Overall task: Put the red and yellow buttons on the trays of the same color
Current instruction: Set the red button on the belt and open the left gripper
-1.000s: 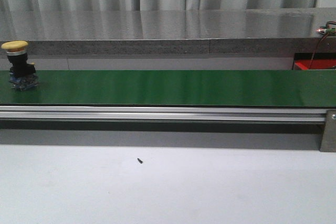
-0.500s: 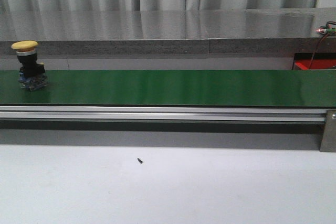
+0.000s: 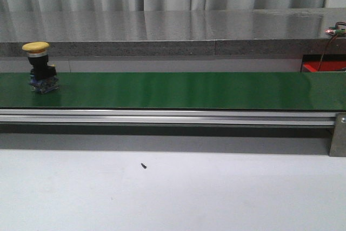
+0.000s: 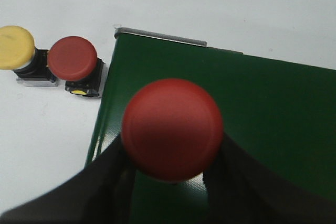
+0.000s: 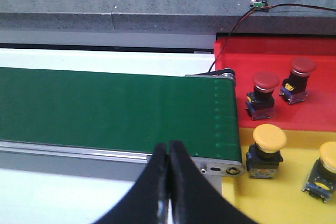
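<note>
- The left gripper has its jaws closed around a red button, held above the near end of the green belt; the cap hides the contact itself.
- In the left wrist view, two spare buttons stand on the white table at about 10 o'clock from the held one: a yellow spare and a red spare, just beside each other and off the belt.
- In the front view a yellow button stands upright on the belt at its 9 o'clock end.
- The right gripper hangs over the belt's other end with jaws pressed together, holding nothing.
- At 3 o'clock from it lie the red tray, holding two red buttons, and the yellow tray, holding two yellow ones.
- Judged step: feeding the belt. The next move likely calls for lowering the red button squarely onto the belt and letting go; the right gripper must open before the yellow button reaches it.
</note>
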{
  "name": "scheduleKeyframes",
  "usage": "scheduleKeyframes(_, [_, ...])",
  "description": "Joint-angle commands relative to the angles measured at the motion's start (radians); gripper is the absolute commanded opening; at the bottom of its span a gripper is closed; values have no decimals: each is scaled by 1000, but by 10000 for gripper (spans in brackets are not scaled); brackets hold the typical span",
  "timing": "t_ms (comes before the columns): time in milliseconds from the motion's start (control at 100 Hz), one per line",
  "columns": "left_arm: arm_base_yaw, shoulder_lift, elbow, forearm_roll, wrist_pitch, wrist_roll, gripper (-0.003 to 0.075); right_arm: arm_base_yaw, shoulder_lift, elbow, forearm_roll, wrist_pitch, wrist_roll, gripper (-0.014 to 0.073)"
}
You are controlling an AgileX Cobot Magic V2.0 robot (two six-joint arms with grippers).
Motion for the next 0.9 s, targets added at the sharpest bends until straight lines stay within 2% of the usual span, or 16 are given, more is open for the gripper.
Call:
scheduleKeyframes(0, [-18,-52,-6,7,-82,-1,172,1,2,-25,-1,-68,-7,-123])
scheduleKeyframes(290, [-19,-52,35,52,-129,-1,190,1,2,-25,-1,-68,-7,-123])
scheduleKeyframes(390, [-19,-52,35,55,-129,-1,262,1,2,-25,-1,-68,-7,-123])
scheduleKeyframes(460, [-19,-52,35,57,-131,-1,341,1,2,-25,-1,-68,-7,-123])
scheduleKeyframes(540, [-19,-52,35,57,-131,-1,468,1,2,-25,-1,-68,-7,-123])
scheduleKeyframes(640, [-19,-52,35,55,-128,-1,566,1,2,-25,-1,-68,-7,-123])
scheduleKeyframes(890, [-19,-79,35,19,-132,-1,575,1,2,-25,-1,-68,-7,-123])
